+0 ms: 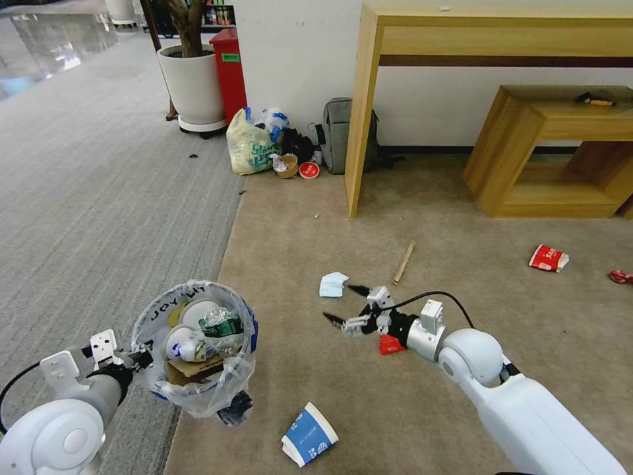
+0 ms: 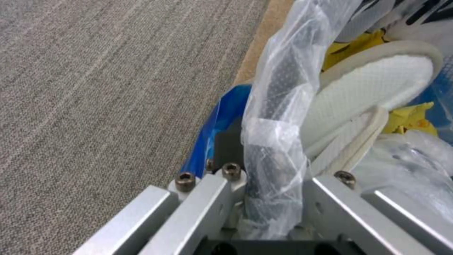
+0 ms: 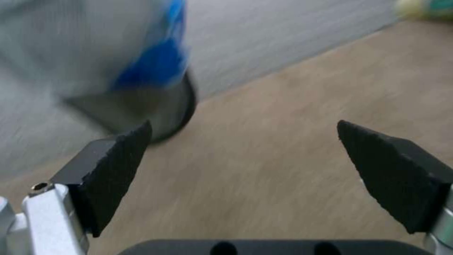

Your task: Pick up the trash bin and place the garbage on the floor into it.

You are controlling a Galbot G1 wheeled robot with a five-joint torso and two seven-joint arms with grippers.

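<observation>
You have the beige carpet floor (image 1: 409, 396) spread ahead of you, its left edge meeting the grey ribbed carpet (image 1: 99, 198). Along the far edge stand a tall wooden desk (image 1: 369, 99) and a low wooden shelf (image 1: 547, 158), with a grey backpack (image 1: 337, 132) and a yellowish tied shopping bag (image 1: 249, 146) near the wall.

Your left gripper (image 1: 135, 359) holds the trash bin (image 1: 198, 396) lifted over the carpet's left edge, jaws closed on the bin's rim and its clear liner; from the left wrist you see the bagged rim (image 2: 271, 117) pinched between the metal fingers (image 2: 207, 198). Inside the bin lie a white slipper (image 2: 373, 88), a green-label bottle (image 1: 223, 324) and a cardboard strip (image 1: 192, 368).

Your right gripper (image 1: 347, 305) hangs low over the middle of the carpet, jaws spread wide and holding nothing; from the right wrist its black fingertips (image 3: 118, 159) stand well apart, with the bin blurred beyond them.

Still on the carpet: a blue-white paper cup (image 1: 308, 435) near the near edge, just right of the bin; a light-blue face mask just beside the right gripper's tips; a red wrapper (image 1: 390, 344) under the right wrist; a stick (image 1: 404, 262) beyond the gripper; a red-white carton (image 1: 548, 258) and another red wrapper (image 1: 620, 276) toward the right edge.
</observation>
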